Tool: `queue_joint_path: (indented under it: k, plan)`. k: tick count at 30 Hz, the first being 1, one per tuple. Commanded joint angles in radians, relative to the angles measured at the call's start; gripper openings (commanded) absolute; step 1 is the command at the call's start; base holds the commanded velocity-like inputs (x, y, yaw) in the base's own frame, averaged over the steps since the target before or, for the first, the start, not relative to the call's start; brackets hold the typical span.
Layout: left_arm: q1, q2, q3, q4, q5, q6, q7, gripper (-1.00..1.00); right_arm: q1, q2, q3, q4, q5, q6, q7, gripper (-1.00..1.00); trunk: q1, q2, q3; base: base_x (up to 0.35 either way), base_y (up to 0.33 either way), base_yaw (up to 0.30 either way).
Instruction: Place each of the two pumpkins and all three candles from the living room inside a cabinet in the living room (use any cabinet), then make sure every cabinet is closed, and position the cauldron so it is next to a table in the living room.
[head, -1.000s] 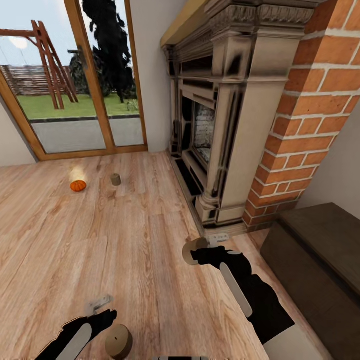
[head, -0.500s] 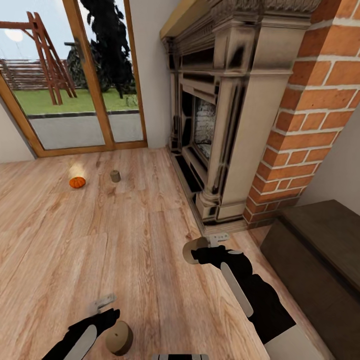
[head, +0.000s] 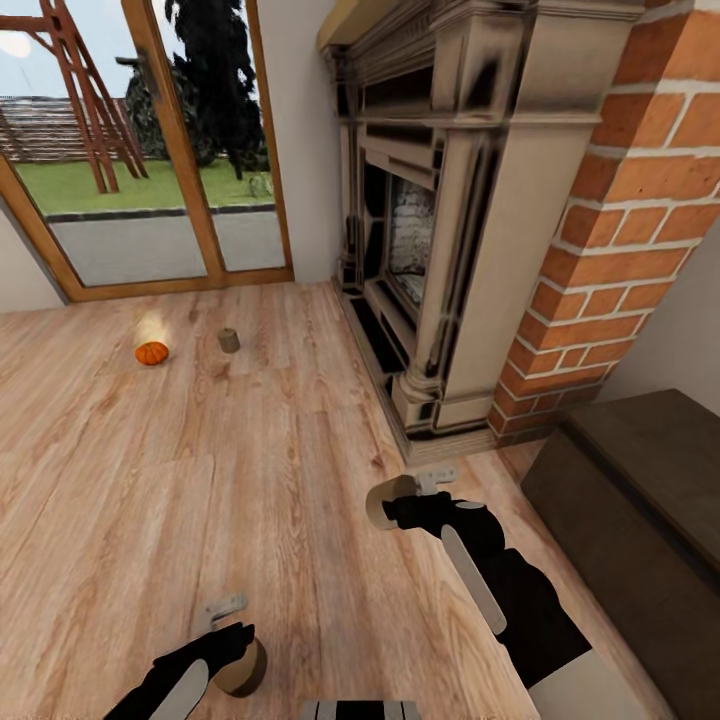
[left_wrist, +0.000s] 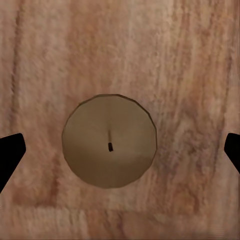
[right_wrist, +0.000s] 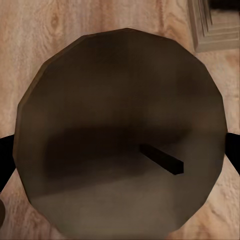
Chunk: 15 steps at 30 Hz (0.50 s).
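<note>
My right gripper (head: 392, 504) is shut on a taupe candle (head: 378, 508), held above the floor in front of the fireplace; its flat top and wick (right_wrist: 120, 135) loom close in the right wrist view. My left gripper (head: 236, 645) hangs open directly over a second candle (head: 246, 672) that stands on the wood floor. In the left wrist view that candle (left_wrist: 109, 147) lies between the fingertips (left_wrist: 10, 150) with gaps on both sides. A third candle (head: 229, 341) and an orange pumpkin (head: 152, 353) sit on the floor far ahead near the glass door. The dark-brown cabinet (head: 640, 490) is at the right, shut.
A stone fireplace surround (head: 450, 250) and a brick column (head: 620, 230) rise ahead on the right. A glass patio door (head: 150, 150) closes the far wall. Wood floor (head: 200, 480) stretches between me and the door.
The head camera has shifted a little. My left gripper has moved over the near candle, which now shows partly under it. The right gripper still holds its candle in the same place.
</note>
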Motion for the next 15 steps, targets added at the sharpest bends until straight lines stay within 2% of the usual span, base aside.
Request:
queue_joint_path:
  k: [1, 4, 9, 15]
  plan:
    - [-0.001, 0.001, -0.005, -0.001, 0.008, 0.0, 0.009, 1.0, -0.001, 0.0, 0.001, -0.001, -0.011, 0.003, -0.01, -1.0, 0.0, -0.001, -0.005, 0.0, 0.0, 0.0]
    - [-0.001, 0.0, -0.007, 0.009, 0.006, -0.009, 0.009, 1.0, -0.001, 0.0, 0.0, 0.0, -0.011, 0.003, -0.01, -1.0, 0.002, -0.001, -0.016, 0.0, 0.0, 0.0]
    - [-0.001, -0.002, -0.007, 0.016, 0.006, -0.021, 0.009, 1.0, -0.001, 0.0, 0.0, 0.002, -0.011, 0.003, -0.01, -1.0, 0.002, -0.001, -0.016, 0.0, 0.0, 0.0]
    - [-0.001, -0.003, -0.007, 0.023, 0.005, -0.024, 0.009, 1.0, -0.001, 0.0, 0.0, 0.002, -0.011, 0.003, -0.01, -1.0, 0.004, -0.003, -0.04, 0.0, 0.0, 0.0]
